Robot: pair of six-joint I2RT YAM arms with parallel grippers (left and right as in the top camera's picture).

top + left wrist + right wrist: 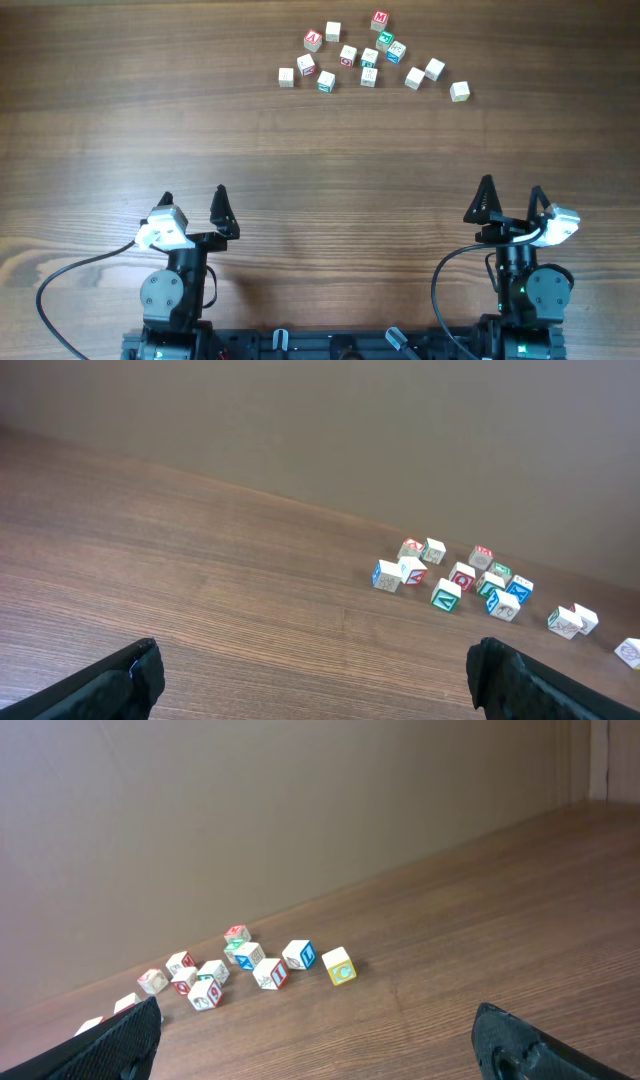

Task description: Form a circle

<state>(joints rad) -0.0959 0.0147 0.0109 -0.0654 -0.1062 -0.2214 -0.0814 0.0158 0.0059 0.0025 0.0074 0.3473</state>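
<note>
The left gripper [192,194] and the right gripper [511,187] both stand with fingers spread wide and hold nothing, well apart from the blocks [369,57]. The blocks lie loosely scattered on the table [320,150], and no circle is formed yet. The work looks unstarted. Next, one arm must reach out to the blocks and nudge the outer ones into a curve.
</note>
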